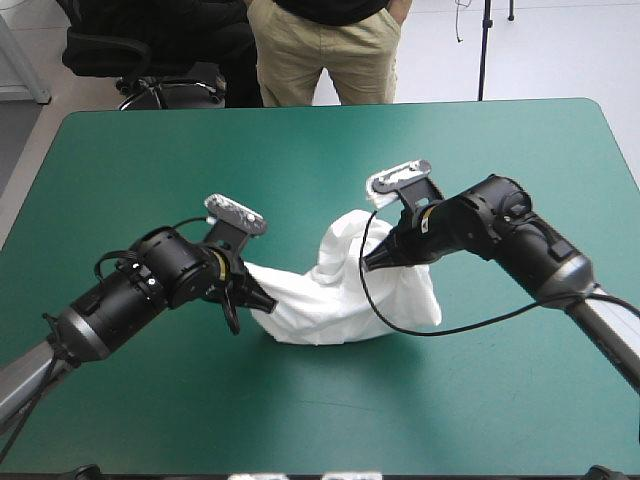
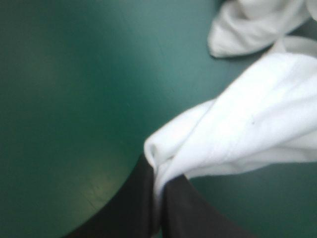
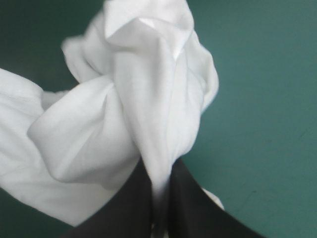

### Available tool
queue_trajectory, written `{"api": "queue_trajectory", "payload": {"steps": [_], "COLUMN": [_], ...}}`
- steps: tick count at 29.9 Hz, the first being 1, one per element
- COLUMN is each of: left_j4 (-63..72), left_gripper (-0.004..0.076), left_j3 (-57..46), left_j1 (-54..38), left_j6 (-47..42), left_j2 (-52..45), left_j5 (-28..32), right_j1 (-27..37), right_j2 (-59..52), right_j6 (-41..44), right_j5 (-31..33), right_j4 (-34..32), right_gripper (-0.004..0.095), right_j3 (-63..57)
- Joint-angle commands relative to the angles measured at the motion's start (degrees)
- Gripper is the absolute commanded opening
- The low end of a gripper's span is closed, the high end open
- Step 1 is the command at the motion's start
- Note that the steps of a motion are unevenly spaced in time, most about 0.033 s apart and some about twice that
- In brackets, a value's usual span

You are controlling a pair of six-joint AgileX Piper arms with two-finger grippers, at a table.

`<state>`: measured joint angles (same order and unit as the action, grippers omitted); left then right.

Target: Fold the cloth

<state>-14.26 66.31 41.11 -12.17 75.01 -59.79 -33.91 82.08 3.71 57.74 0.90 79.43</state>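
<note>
Teal-green cover under crumpled T-shirt; left gripper & right gripper each pinching fabric. Best: lift, spread evenly w/o jerks.

The tabletop lies bare along its far edge, its near edge and at both far corners, so passage is open there. The one obstacle is the crumpled T-shirt held up near the middle. The left claw and the right claw each pinch it, with cloth filling the space between them. The left arm slants in from the near-left corner and the right arm from the right edge, barring those approaches.
</note>
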Motion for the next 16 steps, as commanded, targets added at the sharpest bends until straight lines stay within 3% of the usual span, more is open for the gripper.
{"api": "queue_trajectory", "payload": {"steps": [1,16], "left_j4": [-4.51,-13.56], "left_gripper": [-0.0017,-0.0017], "left_j3": [10.14,54.16], "left_j1": [-0.81,-2.92], "left_j6": [-1.09,5.66], "left_j2": [-2.47,-2.95], "left_j5": [-0.65,3.02], "right_j1": [0.06,0.06], "right_j2": [-4.82,-5.84], "right_j6": [0.81,-7.00], "right_j5": [-1.56,-1.59], "right_j4": [-2.66,-8.09], "right_gripper": [-0.0017,-0.0017], "right_j3": [8.17,43.56]}}
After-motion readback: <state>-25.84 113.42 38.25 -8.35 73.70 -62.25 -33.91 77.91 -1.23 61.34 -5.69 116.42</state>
